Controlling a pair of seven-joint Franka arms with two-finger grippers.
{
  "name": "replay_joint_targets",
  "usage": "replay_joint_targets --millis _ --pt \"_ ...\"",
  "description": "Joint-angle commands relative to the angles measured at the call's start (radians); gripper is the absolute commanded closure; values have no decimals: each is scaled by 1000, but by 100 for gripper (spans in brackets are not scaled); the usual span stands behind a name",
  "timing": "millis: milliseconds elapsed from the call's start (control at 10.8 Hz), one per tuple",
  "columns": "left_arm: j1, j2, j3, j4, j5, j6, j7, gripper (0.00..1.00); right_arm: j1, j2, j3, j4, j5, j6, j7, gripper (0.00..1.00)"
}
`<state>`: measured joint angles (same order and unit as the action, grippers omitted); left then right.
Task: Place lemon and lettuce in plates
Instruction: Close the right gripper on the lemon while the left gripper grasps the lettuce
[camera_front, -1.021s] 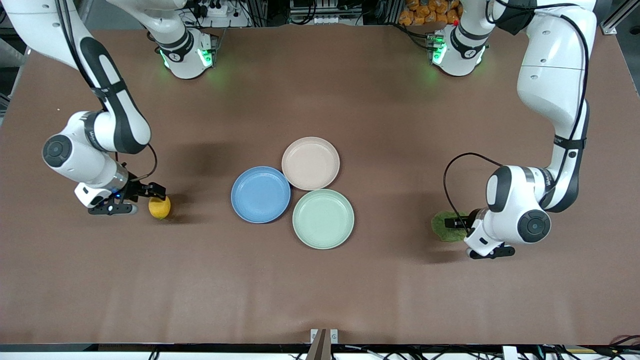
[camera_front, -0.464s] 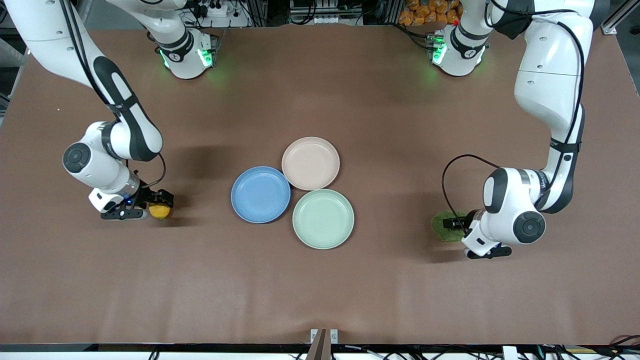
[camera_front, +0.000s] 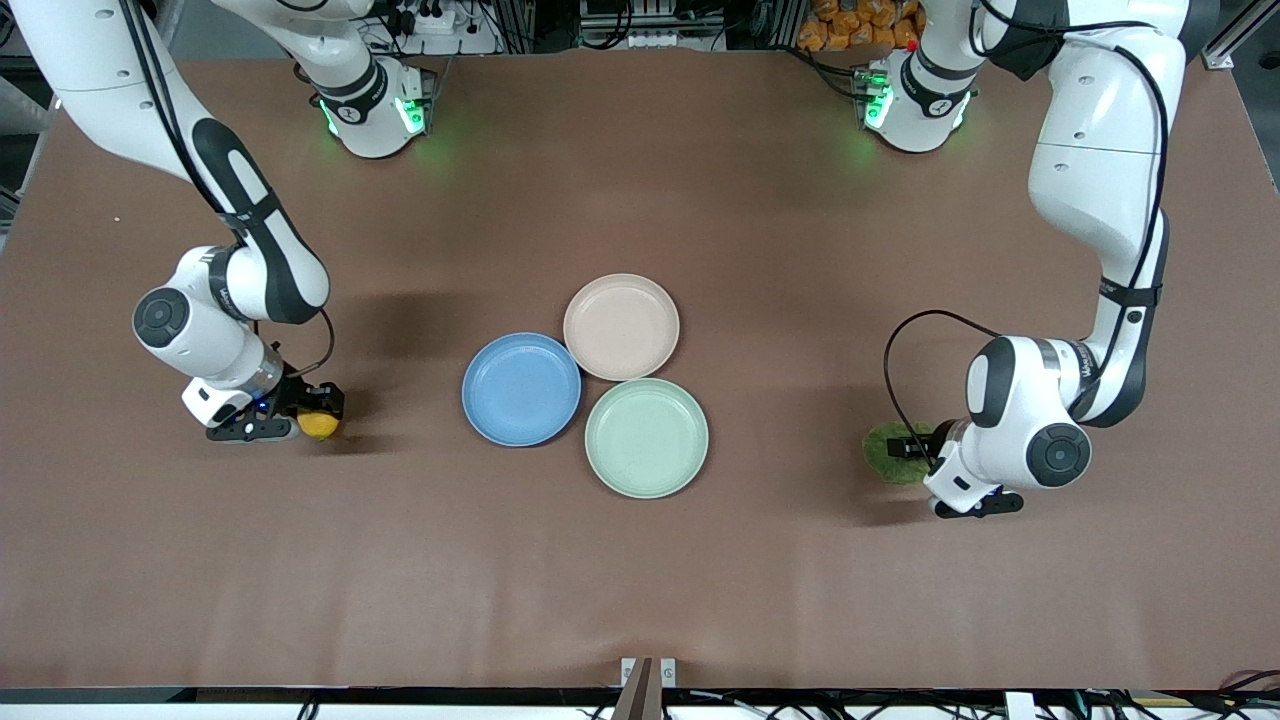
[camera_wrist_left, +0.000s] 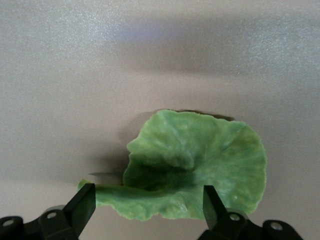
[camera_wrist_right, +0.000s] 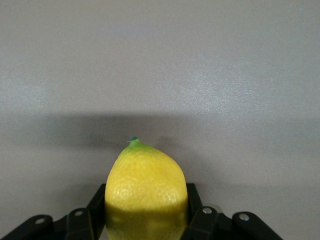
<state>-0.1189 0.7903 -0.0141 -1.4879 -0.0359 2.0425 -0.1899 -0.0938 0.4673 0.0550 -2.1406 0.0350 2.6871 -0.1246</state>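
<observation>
bare table (camera_front: 800, 560) around three touching plates (camera_front: 621, 327), mint-green plate (camera_front: 646, 437) nearest camera

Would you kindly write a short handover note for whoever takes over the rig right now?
Right tool: shut on the lemon, down at the table near the right arm's end.
Left tool: open, fingers either side of the lettuce, which lies flat on the table near the left arm's end.
Blue plate, beige plate and green plate sit mid-table with nothing in them.
Done: lemon gripped.
Left: grip the lettuce, carry both to the blue and beige plates, release.
</observation>
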Motion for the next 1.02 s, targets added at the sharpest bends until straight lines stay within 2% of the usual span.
replay_joint_targets --millis 0,93,279,557,743,929 --pt "2 -2 3 -8 -12 13 14 29 -9 1 0 7 -23 8 5 100" --pt "4 -2 2 -8 -12 13 15 32 -18 -24 -3 8 -21 -4 3 100" --pt "7 -2 2 -8 -15 13 18 33 -32 -82 -1 36 -20 -89 14 100" --pt "7 -8 0 -8 -16 13 18 52 -33 -142 -3 143 -20 -353 14 100" --pt "10 -8 0 -8 -16 13 18 64 -35 -157 -3 183 -18 -435 17 100" --pt "10 -11 0 -8 -18 12 17 84 -37 -160 -4 214 -14 -481 19 100"
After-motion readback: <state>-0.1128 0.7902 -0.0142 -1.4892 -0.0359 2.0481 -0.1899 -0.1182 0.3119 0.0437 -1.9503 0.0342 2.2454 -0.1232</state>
